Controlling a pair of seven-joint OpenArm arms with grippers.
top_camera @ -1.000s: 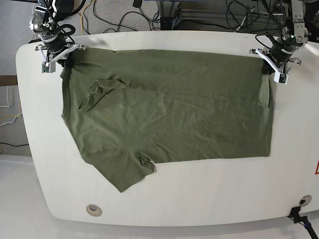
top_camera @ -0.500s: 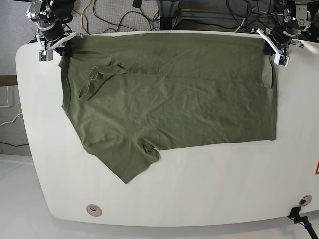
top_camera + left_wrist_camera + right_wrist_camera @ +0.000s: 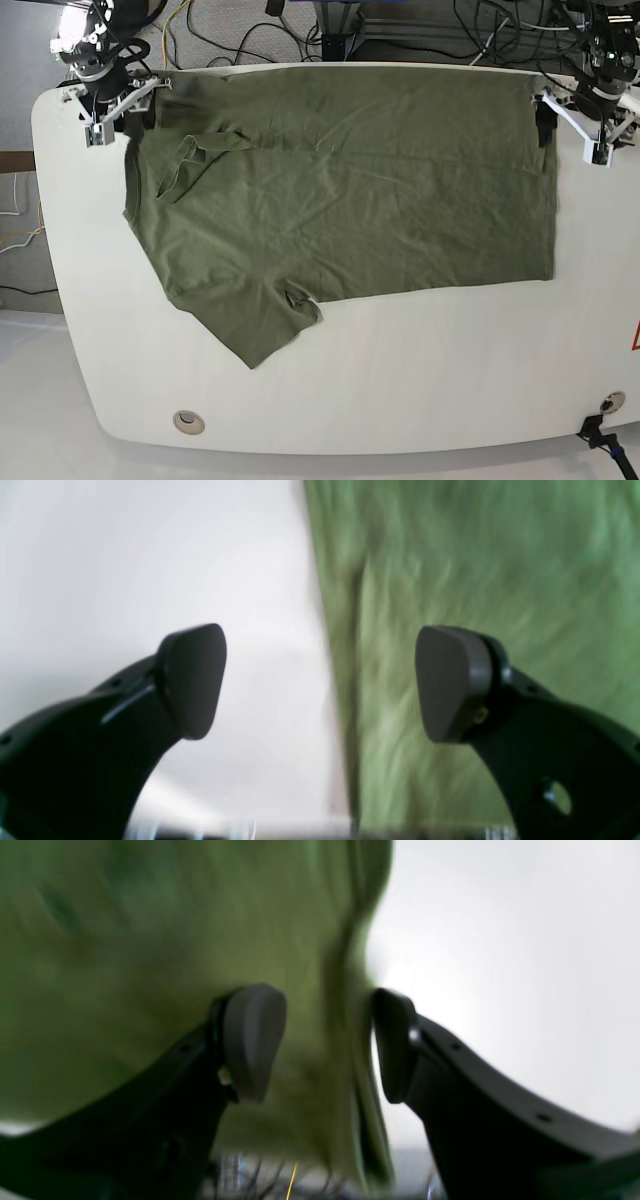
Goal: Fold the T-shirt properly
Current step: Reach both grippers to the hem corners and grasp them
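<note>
The white desk (image 3: 400, 380) carries the olive T-shirt (image 3: 350, 200), partly folded between both sets of fingers, its far corners beneath them. Left gripper (image 3: 320, 680) fingers stand wide, straddling the hem edge; right gripper (image 3: 325, 1045) fingers stand parted around a fabric ridge, not pinching. Recommended: lift both clear together, avoiding snagging the corners.

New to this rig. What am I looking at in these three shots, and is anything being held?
It is a two-armed robot at a white table. The wide picture looks down from above; the two close-ups come from cameras on each wrist, looking past the hand's dark fingers. A green T-shirt lies partly folded, one sleeve pointing toward the near edge. The left hand is at the hem corner, the right hand at the shoulder corner. Both are open: the left holds nothing, while the right has loose cloth between its fingers, unpinched.
</note>
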